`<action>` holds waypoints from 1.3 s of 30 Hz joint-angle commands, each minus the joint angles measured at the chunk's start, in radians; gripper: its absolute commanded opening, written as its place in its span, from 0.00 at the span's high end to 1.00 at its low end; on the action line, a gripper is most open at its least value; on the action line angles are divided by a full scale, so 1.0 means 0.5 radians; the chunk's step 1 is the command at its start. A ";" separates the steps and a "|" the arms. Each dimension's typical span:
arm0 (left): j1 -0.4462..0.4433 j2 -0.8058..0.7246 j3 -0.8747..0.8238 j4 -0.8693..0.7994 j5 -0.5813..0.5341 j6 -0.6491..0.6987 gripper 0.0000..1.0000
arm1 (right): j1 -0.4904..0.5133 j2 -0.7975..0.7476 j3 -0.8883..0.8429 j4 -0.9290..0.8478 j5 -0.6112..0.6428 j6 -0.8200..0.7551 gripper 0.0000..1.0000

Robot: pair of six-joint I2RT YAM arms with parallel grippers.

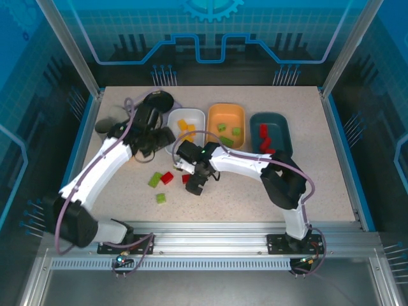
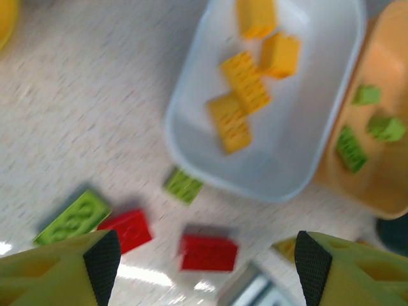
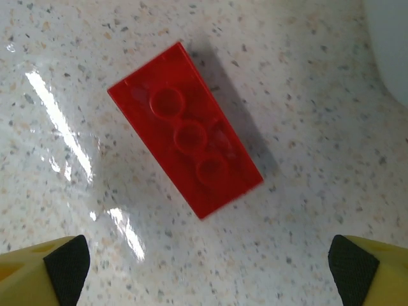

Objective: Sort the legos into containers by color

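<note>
top external. white tray (image 1: pixel 187 113) holds yellow-orange bricks, orange tray (image 1: pixel 227 108) green ones, dark teal tray (image 1: pixel 273 118) red ones. five bricks are loose on the counter (image 1: pixel 115 197): three green (image 1: pixel 155 180) (image 1: pixel 160 198) and two red (image 1: pixel 167 178) (image 1: pixel 186 179). left jaws hang at the white tray's near-left edge. right jaws hang over the red brick beside them. the two arms are close together, so contact between them is a risk if both move.

left wrist. left jaws are spread wide and empty, pads (image 2: pixel 102 258) at the frame corners. below them lie a red brick (image 2: pixel 207 252), a second red brick (image 2: pixel 127 229), and green bricks (image 2: pixel 71 217) (image 2: pixel 183 185). with several colours lying near, a careless descent could catch the wrong brick or nudge a neighbour.

right wrist. right jaws are released and empty. the red three-stud brick (image 3: pixel 185 156) lies flat and diagonal to the line between the pads (image 3: pixel 64 268). closing without turning the wrist would likely bear on its corners and spin or squirt it away. the white tray's wall (image 3: pixel 392 44) is near, and the teal tray is well apart, past the orange tray, so a weak grip could shed the brick into the wrong tray.
</note>
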 commanded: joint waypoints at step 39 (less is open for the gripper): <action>-0.379 -0.762 -0.634 0.127 0.202 -0.106 0.26 | -0.681 -0.806 -0.324 -0.098 0.107 0.790 0.70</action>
